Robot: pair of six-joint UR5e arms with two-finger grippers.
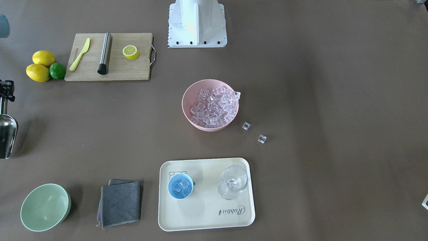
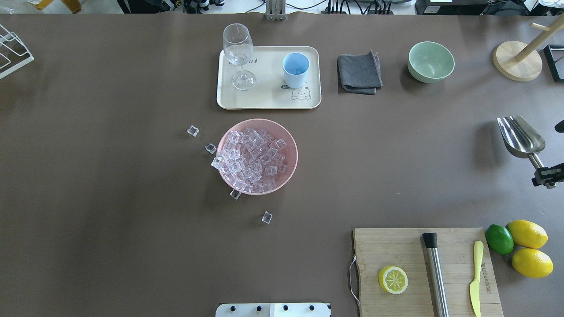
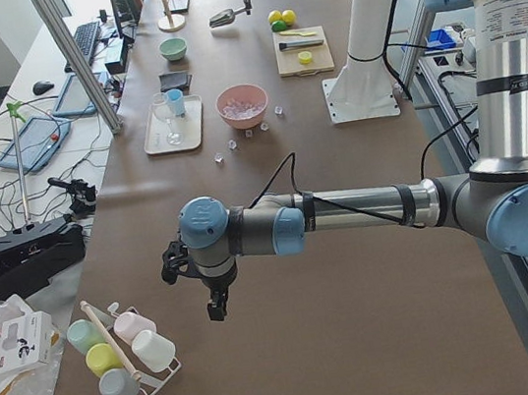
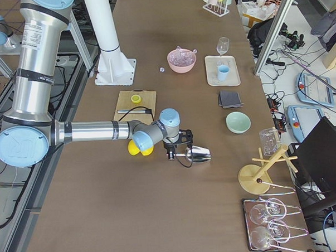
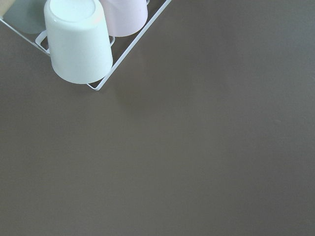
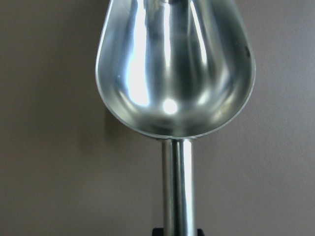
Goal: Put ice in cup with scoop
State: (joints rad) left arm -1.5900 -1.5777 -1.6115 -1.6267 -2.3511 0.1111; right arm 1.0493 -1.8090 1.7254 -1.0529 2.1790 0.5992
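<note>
Brown table: pink bowl, tray, cutting board, cloth, green bowl, stray ice

the bowl stood mid-table, heaped with ice; four loose cubes lay on the table to its left and on its near side. beyond it sat the tray, with the cup on its right half, some ice inside, and the stemmed glass on its left half. right of the tray lay the cloth, then the empty bowl. the scoop hung at the table's right edge, its handle clamped in the right gripper. the cutting board lay near right, with three whole fruits just beside it.
</note>
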